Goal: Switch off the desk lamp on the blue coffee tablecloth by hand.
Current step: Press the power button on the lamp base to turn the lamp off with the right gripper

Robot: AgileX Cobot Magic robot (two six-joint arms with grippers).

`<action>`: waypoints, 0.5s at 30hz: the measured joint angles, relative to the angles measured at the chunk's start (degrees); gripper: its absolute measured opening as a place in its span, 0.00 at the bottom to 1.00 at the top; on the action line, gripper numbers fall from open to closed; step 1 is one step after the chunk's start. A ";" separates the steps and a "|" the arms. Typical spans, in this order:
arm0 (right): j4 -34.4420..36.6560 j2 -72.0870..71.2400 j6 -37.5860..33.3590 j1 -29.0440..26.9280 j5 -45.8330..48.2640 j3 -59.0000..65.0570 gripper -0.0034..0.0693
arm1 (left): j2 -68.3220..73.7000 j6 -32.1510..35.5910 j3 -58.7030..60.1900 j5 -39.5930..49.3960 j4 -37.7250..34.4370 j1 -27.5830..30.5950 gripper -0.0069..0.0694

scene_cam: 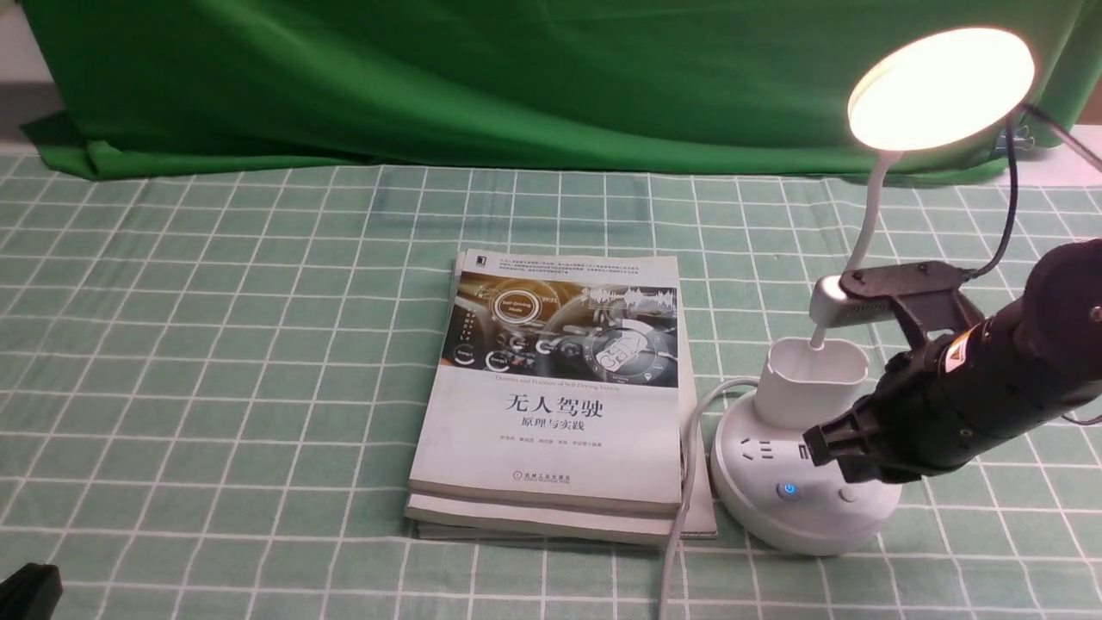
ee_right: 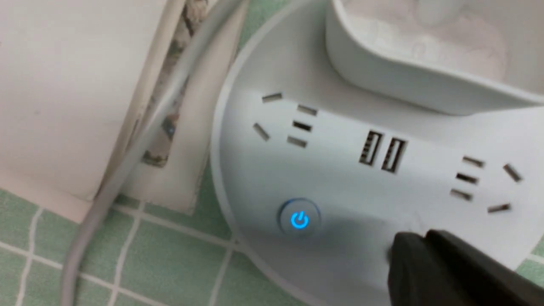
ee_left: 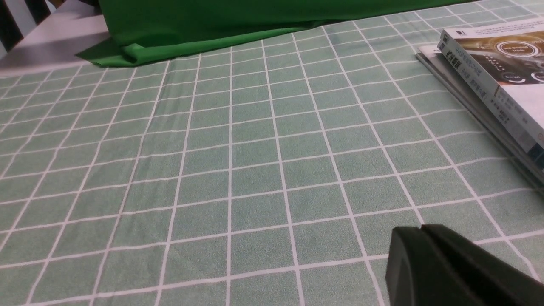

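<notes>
White plastic forms the desk lamp (scene_cam: 809,482), which stands at the right side of the pale green-blue tablecloth (scene_cam: 232,370), just beside a stack of books (scene_cam: 551,430). Its round flat disc head (scene_cam: 943,86) glows brightly at the top of a thin bendy neck (scene_cam: 871,211) that rises from inside the cup holder (scene_cam: 814,379). Below that holder, the round base carries sockets, two USB slots (ee_right: 382,151) and a power button (ee_right: 299,219) lit with a blue symbol; the second button (scene_cam: 851,493) sits to the right of it. Above the base hangs the black right gripper (scene_cam: 848,448), its jaws closed together with nothing between them, the tips near that second button; whether they touch it cannot be told. A silver-grey camera block (scene_cam: 839,301) rides on the right arm, with a black cable (scene_cam: 1009,198) running up from its mount. The top book shows a car dashboard on its cover, and a grey cord (scene_cam: 689,474) passes over the stack's right edge, between it and the lamp. Of the left gripper (ee_left: 446,267), only dark fingertips show in the left wrist view, over the cloth and pressed together, grasping nothing. Dark green cloth (scene_cam: 534,86) hangs across the back.
</notes>
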 joint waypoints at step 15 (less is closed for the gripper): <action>-0.26 2.27 0.06 0.00 0.24 -0.02 0.10 | 0.00 0.00 0.00 0.00 0.00 0.00 0.09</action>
